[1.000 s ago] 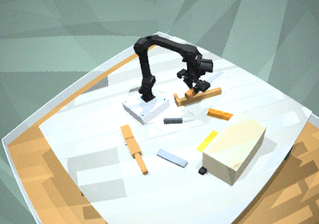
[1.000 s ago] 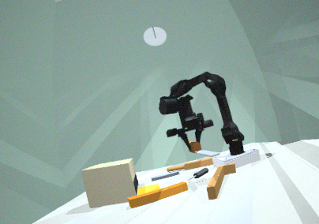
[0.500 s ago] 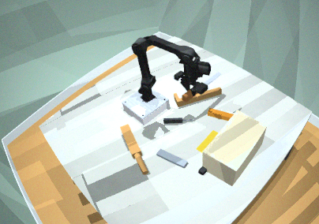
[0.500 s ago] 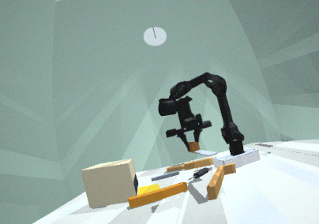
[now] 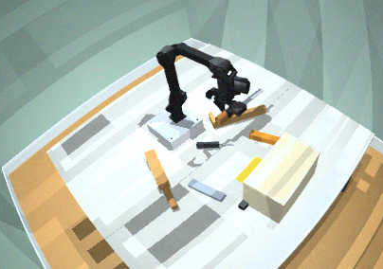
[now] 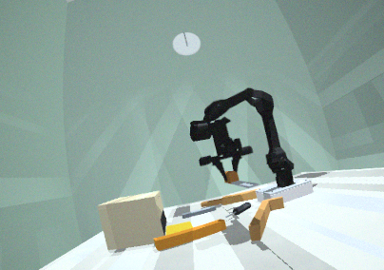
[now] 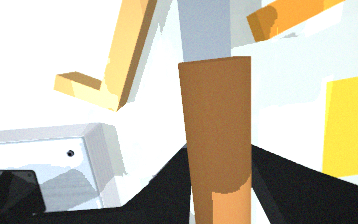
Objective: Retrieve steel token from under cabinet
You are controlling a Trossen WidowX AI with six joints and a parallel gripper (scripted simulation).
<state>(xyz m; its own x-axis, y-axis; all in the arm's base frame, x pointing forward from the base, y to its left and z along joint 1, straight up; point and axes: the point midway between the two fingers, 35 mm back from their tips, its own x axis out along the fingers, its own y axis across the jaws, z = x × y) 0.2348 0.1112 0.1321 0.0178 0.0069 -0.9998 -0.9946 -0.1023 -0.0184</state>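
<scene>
My gripper (image 5: 228,114) (image 6: 231,176) (image 7: 214,152) is shut on the brown handle (image 7: 217,110) of a tool with a flat grey blade (image 5: 253,97) (image 6: 246,184) (image 7: 206,30). The tool is held above the table, near the robot base and over the L-shaped wooden piece in the top view. The cream cabinet (image 5: 277,175) (image 6: 133,221) stands away from the gripper. The yellow marked area (image 5: 248,170) (image 6: 179,228) (image 7: 342,127) lies in front of it. The steel token cannot be made out in any view; the space under the cabinet is hidden.
An L-shaped wooden piece (image 5: 242,117) (image 6: 259,221) (image 7: 129,50), an orange bar (image 5: 264,137) (image 6: 190,235) (image 7: 300,19), a black-handled tool (image 5: 208,145) (image 6: 241,208), a flat grey bar (image 5: 207,189) (image 6: 200,212) and a stepped wooden piece (image 5: 158,170) (image 6: 230,198) lie around. A small black block (image 5: 243,205) is beside the cabinet.
</scene>
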